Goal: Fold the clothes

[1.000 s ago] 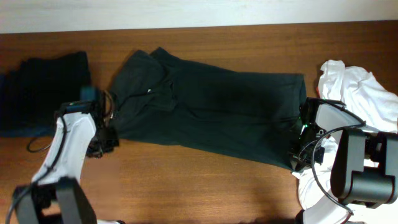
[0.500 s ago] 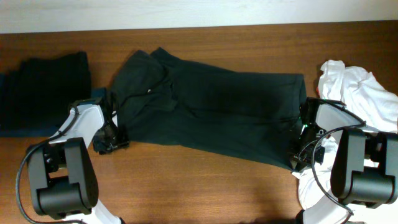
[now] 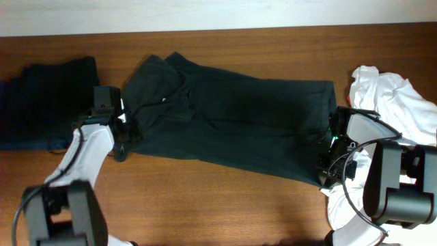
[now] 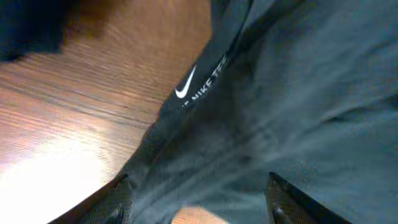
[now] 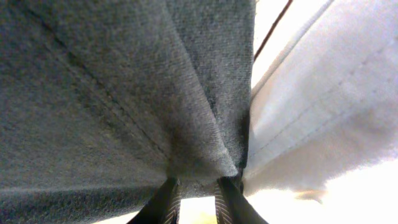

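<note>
A dark green T-shirt lies spread across the middle of the wooden table. My left gripper (image 3: pixel 125 133) is open over its left end; the left wrist view shows its fingers (image 4: pixel 198 202) wide apart over the fabric with a white Nike logo (image 4: pixel 186 87). My right gripper (image 3: pixel 328 160) is at the T-shirt's right end, slightly open at the edge of the dark cloth (image 5: pixel 199 168), its fingertips (image 5: pixel 198 196) close together.
A folded dark garment (image 3: pixel 48 99) lies at the far left. A white garment (image 3: pixel 392 102) is heaped at the right edge, beside the right arm, and shows in the right wrist view (image 5: pixel 323 112). The table's front (image 3: pixel 205 205) is bare wood.
My left arm has shifted back a little along the T-shirt's left end. The right arm and the T-shirt have not moved.
</note>
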